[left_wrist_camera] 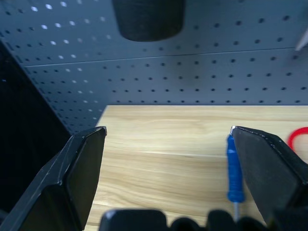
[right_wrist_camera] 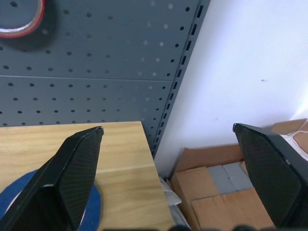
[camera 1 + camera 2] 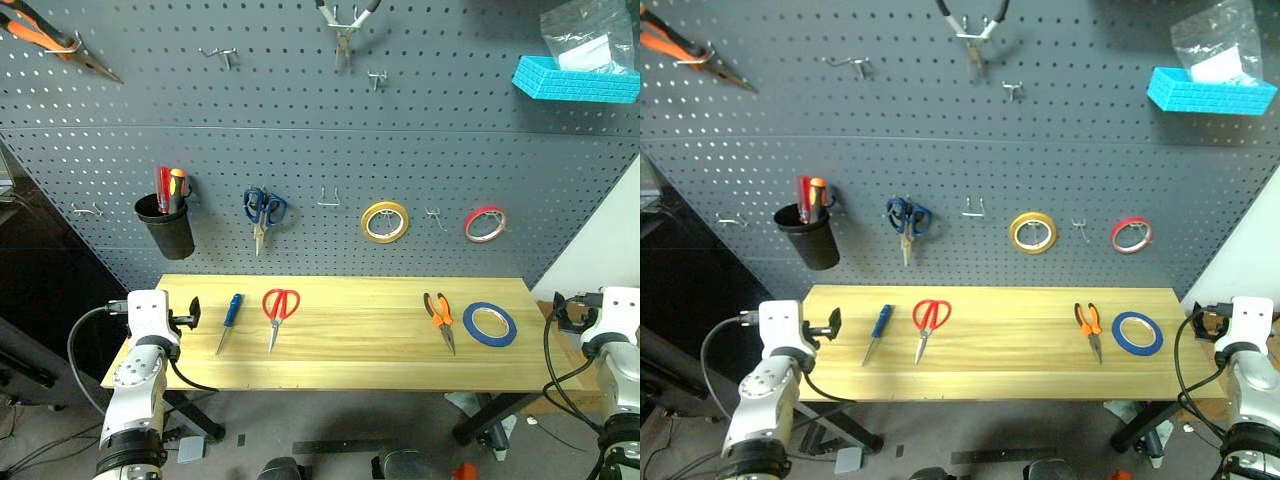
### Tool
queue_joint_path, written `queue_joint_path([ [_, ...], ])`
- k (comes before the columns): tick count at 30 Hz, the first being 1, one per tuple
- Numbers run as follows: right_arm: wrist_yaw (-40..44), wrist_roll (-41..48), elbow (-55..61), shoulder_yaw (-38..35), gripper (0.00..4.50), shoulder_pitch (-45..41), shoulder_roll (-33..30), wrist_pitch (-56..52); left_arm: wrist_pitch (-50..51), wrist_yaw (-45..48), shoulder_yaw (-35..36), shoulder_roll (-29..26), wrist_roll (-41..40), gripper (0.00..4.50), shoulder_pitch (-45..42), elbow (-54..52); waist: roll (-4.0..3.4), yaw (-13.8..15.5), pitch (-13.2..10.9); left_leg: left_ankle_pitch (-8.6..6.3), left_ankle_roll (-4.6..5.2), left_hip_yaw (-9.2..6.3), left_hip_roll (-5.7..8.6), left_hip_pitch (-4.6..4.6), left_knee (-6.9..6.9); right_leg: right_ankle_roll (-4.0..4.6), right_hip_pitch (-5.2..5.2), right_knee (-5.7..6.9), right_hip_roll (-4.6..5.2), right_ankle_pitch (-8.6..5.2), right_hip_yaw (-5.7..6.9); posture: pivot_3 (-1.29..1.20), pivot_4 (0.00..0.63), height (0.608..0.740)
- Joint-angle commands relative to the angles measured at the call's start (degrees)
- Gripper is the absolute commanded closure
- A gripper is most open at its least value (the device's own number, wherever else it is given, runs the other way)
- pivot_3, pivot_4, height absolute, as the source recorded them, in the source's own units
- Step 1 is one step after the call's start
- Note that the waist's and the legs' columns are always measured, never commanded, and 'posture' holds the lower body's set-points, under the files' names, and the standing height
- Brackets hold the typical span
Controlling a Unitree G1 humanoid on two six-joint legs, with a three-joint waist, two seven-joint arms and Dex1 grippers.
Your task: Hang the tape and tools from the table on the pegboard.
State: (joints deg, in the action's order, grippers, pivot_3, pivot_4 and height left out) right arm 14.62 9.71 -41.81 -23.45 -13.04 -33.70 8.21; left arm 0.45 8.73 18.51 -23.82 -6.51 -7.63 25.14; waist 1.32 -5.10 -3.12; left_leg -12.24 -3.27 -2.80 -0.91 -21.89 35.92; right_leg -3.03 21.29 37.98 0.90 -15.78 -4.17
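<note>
Still nothing hung: both my grippers, left [image 1: 168, 178] and right [image 2: 168, 178], gaped wide, empty. Blue-handled screwdriver [image 3: 231, 312] at three o'clock of left; judged first grab.

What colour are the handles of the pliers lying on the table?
Orange with black, clearest in the left eye view: the pliers lie on the table beside the blue tape.

tape [image 3: 490, 324] blue | scissors [image 3: 279, 306] red | pliers [image 3: 438, 314] orange-black | pegboard [image 3: 300, 150] grey, dotted | table [image 3: 350, 340] light wood
</note>
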Motion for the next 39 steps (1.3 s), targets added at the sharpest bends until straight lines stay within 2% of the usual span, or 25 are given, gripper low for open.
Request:
queue_joint_path([
  [1,-0.20,0.27,0.19,-0.62,0.00,-1.97,-1.46,1.54,-2.41,-1.29,1.47,-1.48,0.50,0.03,0.03,-1.16,0.00,0.00,0.00,0.00,0.00,0.00,0.00,0.00,0.00,0.00,-0.01,0.00,0.00,0.00,0.00,-0.04,0.000,0.740],
  [16,1.95,-0.23,1.21,0.92,0.00,-2.02,-1.90,0.22,-1.62,-5.31,6.00,-1.13,-1.89,0.03,1.74,-2.73,0.00,0.09,0.00,0.00,0.00,0.00,0.00,0.01,0.00,0.01,0.00,0.00,0.01,-0.01,0.01,-0.03,0.008,0.740],
  [20,6.93,-0.06,6.74,4.38,0.00,0.20,-1.03,-2.31,3.69,-4.07,6.20,1.19,-6.17,0.03,1.51,-7.41,0.03,0.18,-0.08,0.00,0.00,-0.01,0.00,0.01,0.00,0.02,-0.01,0.00,0.01,-0.01,0.01,-0.04,0.037,0.740],
  [24,10.47,0.84,15.22,7.03,0.00,3.74,-0.35,-7.62,9.61,-5.60,3.99,3.40,-5.96,0.03,1.85,-14.96,0.10,0.29,-0.65,0.00,0.00,-0.03,-0.02,0.01,0.00,0.03,-0.02,0.01,0.01,-0.03,0.02,-0.06,0.074,0.740],
  [30,10.02,0.64,25.28,8.58,0.00,5.21,-0.31,-17.14,16.79,0.59,-4.41,4.75,-6.29,0.03,1.81,-25.26,-0.08,0.29,-2.62,0.00,0.00,0.00,0.01,-0.01,0.03,0.27,0.00,0.02,0.03,-0.16,-0.03,-0.10,0.134,0.740],
  [34,12.02,1.18,28.91,11.07,0.00,2.90,-0.52,-25.94,19.83,12.48,-15.41,0.07,-4.80,0.03,0.08,-30.52,-0.07,0.09,-4.64,0.00,0.00,-0.01,-0.02,0.01,0.03,0.29,0.01,0.06,0.00,-0.17,-0.04,-0.12,0.173,0.740],
  [39,13.67,0.15,25.95,13.76,0.00,-2.13,-1.41,-32.59,21.89,22.81,-22.79,-3.47,-5.73,0.03,-2.98,-35.71,-0.05,-0.07,-6.92,-0.01,0.02,0.04,-0.01,-0.28,0.01,0.03,0.26,0.00,0.01,-0.03,-0.10,-0.14,0.216,0.740],
])
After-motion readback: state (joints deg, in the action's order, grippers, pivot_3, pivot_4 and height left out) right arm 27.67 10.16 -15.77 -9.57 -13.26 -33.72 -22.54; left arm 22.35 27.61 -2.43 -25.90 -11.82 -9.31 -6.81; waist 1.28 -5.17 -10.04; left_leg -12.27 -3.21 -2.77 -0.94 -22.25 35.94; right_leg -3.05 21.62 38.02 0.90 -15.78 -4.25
